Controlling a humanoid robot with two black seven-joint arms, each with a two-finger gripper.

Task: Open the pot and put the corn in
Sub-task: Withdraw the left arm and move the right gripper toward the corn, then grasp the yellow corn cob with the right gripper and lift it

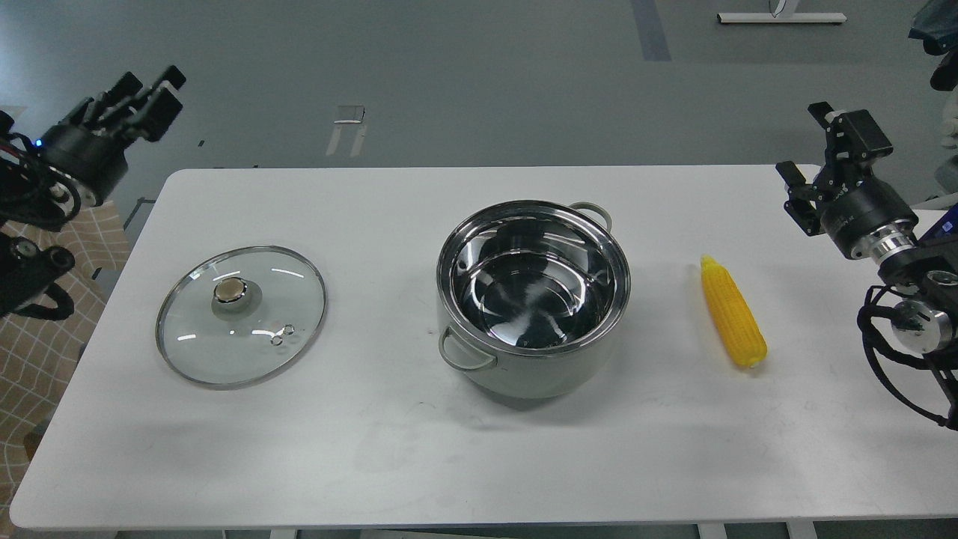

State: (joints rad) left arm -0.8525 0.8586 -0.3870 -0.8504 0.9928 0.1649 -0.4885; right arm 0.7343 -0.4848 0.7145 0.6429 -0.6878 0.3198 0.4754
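The pale grey-green pot (pixel 524 380) stands open in the middle of the white table, its shiny steel inside empty. The yellow corn (pixel 733 311) lies on the table to the right of the pot, pointed end away from me. The glass lid (pixel 254 337) with a gold knob (pixel 230 290) lies flat on the table to the left of the pot. My left gripper (pixel 150 90) is open and empty, raised high off the table's far left corner. My right gripper (pixel 804 142) is open and empty, held above the table's right edge, beyond the corn.
The white table (pixel 389 449) spans the view; its front edge runs along the bottom. A checked beige cloth (pixel 30 352) hangs left of the table. Grey floor lies behind the table.
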